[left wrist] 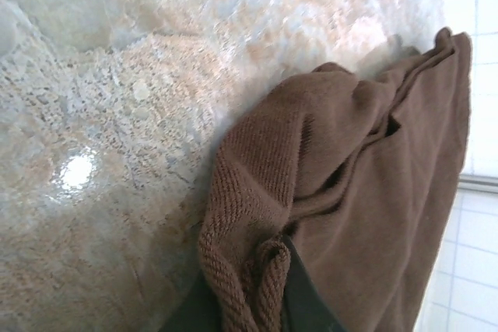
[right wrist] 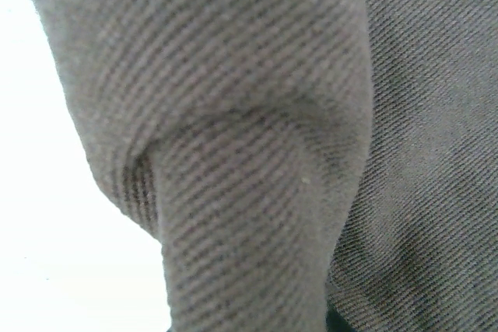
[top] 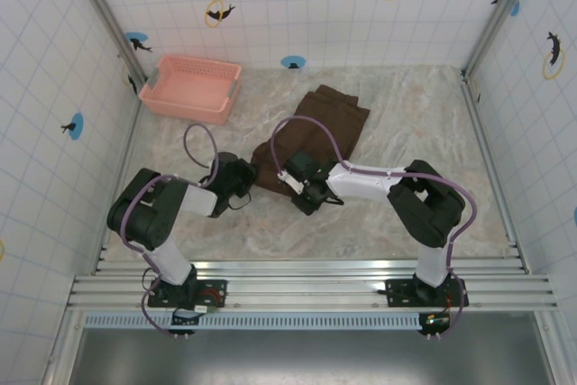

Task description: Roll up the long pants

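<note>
The long pants [top: 317, 131] lie as a dark brown strip on the marbled table, running from the middle toward the back. My left gripper [top: 245, 175] is at their near left corner. In the left wrist view it [left wrist: 250, 305] is shut on the ribbed hem [left wrist: 257, 192], which bunches up between the dark fingers [left wrist: 310, 310]. My right gripper [top: 303, 185] is at the near right edge. In the right wrist view a raised fold of the pants [right wrist: 249, 192] stands right in front of the lens and hides the fingers, and it seems to be pinched.
A pink slatted basket [top: 192, 87] stands at the back left, apart from the pants. Tiled walls close in the table [top: 424, 123] on three sides. Bare marbled surface lies to the right and near side of the pants.
</note>
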Robot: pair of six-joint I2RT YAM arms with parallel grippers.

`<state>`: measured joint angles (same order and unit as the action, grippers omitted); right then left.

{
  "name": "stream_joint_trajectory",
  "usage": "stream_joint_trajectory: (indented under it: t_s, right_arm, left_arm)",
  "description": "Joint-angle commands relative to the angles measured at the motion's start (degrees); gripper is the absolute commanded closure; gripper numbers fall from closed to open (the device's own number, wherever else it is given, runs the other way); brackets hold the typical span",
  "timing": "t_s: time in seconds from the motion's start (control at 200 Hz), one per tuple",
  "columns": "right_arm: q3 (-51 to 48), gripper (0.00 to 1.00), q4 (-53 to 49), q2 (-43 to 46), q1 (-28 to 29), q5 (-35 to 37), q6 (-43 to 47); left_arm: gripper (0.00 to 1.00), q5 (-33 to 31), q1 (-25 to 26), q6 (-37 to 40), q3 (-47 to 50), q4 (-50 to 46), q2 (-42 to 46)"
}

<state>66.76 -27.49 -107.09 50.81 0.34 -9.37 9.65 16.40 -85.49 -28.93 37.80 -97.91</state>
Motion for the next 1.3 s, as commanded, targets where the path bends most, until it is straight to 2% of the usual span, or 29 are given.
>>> stream_joint_trajectory:
  t_s: [0.0, 0.085, 0.1, 0.145, 0.19, 0.3, 0.345, 0.43, 0.656, 0.791, 0.966, 1.296]
  right_arm:
    - [-0.9, 1.00, -5.6, -2.1, 0.8, -1.5, 0.0]
    - [-0.9, 0.99, -5.5, -1.5, 0.9, -1.6, 0.2]
    - [-0.9, 0.94, -5.6, -1.3, 1.0, -1.6, 0.3]
    - [-1.0, 0.62, -6.0, 0.1, 1.3, -0.9, 0.4]
    - [-1.3, 0.38, -6.5, 2.2, 2.1, 0.9, 0.7]
    - [-2.7, 0.08, -8.1, 8.6, 4.6, 7.2, 0.3]
    - [-3.3, 0.02, -8.7, 11.2, 5.5, 9.4, -0.1]
    - [-4.1, 0.01, -9.8, 15.5, 7.3, 12.9, -1.2]
    - [-5.0, 0.01, -11.6, 21.7, 12.4, 25.7, -4.4]
    - [-4.0, 0.01, -12.6, 18.1, 16.4, 34.3, -5.6]
    - [-2.2, 0.01, -12.1, 11.8, 19.5, 38.7, -8.9]
    - [3.1, 0.01, -15.8, -0.4, 25.1, 51.1, -14.9]
  left_arm:
    - [1.00, 3.7, 0.5, 3.5, -3.3, -7.6, -0.7]
    - [1.00, 3.4, 0.6, 5.9, -6.3, -18.2, 1.5]
    - [1.00, 3.2, 0.5, 6.5, -7.2, -21.2, 2.1]
    - [1.00, 2.0, 0.6, 8.5, -10.5, -30.7, 3.2]
    - [1.00, 0.9, 0.7, 10.9, -14.3, -40.1, 3.7]
    - [1.00, -0.7, 0.8, 15.1, -24.4, -58.2, 1.8]
    - [1.00, -1.4, 1.0, 16.0, -28.1, -64.1, 0.4]
    - [1.00, -3.3, 1.1, 17.3, -34.7, -75.0, -2.3]
    - [1.00, -4.2, 2.7, 18.1, -45.0, -86.4, -10.0]
    - [1.00, -5.4, 5.0, 19.6, -55.9, -95.0, -16.9]
    - [1.00, -7.5, 6.3, 18.9, -66.8, -106.2, -25.1]
    - [1.00, -6.1, 6.4, 16.1, -67.5, -108.9, -29.0]
